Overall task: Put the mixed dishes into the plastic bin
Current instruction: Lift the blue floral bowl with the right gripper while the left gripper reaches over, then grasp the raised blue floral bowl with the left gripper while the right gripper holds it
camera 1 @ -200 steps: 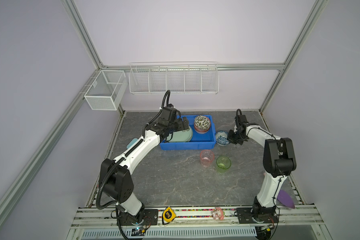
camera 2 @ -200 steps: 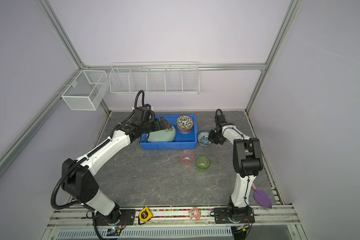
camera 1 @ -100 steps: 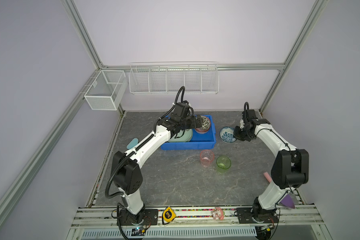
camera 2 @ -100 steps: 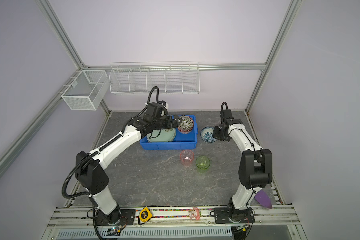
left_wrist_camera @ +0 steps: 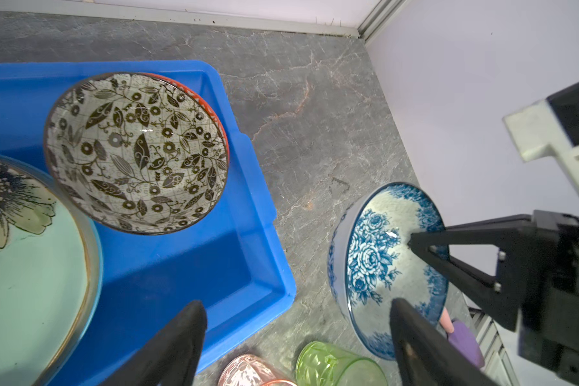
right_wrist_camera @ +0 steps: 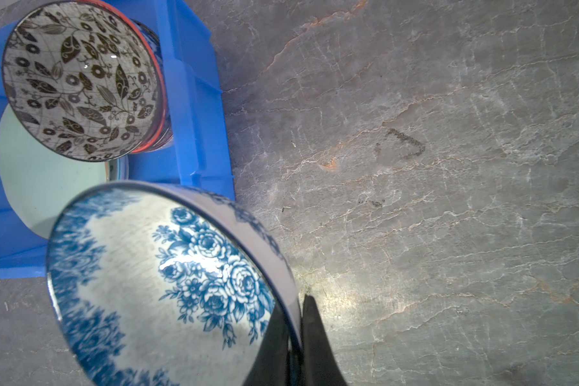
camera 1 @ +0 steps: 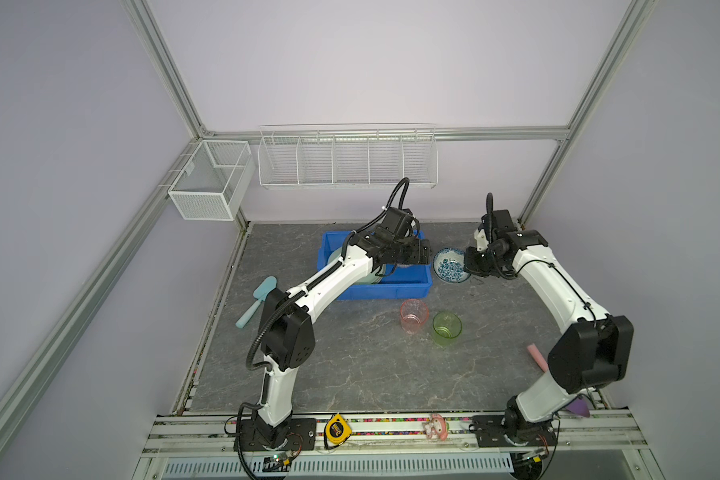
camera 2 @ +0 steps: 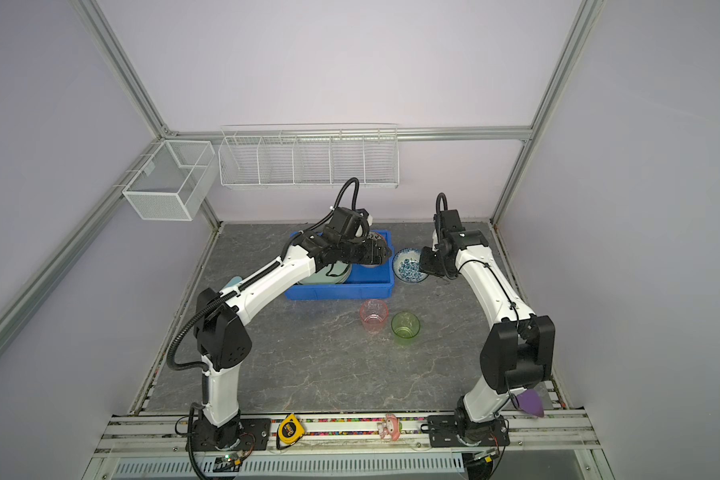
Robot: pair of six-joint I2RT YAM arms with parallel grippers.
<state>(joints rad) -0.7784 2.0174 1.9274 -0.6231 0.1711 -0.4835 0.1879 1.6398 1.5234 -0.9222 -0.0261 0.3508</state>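
Observation:
My right gripper (right_wrist_camera: pixel 298 300) is shut on the rim of a blue floral bowl (right_wrist_camera: pixel 147 274), holding it tilted just right of the plastic bin (camera 1: pixel 408 286) in both top views, where the bowl (camera 2: pixel 408 266) faces the bin. My left gripper (left_wrist_camera: pixel 295 307) is open above the bin's right end with nothing between its fingers. Inside the bin sit a black-leaf patterned bowl (left_wrist_camera: pixel 137 153), stacked on a red-rimmed one, and a pale green flower plate (left_wrist_camera: pixel 24 260). On the table in front of the bin stand a pink cup (camera 1: pixel 413 316) and a green cup (camera 1: pixel 447 328).
A teal scoop (camera 1: pixel 256 301) lies left of the bin. A purple scoop (camera 1: pixel 578 407) and a pink stick (camera 1: pixel 535 355) lie by the right arm's base. White wire baskets (camera 1: pixel 346 160) hang on the back wall. A tape measure (camera 1: pixel 336 430) sits on the front rail.
My left arm swung right from the bin's left part to its right end. My right gripper lifted and tilted the blue floral bowl beside the bin.

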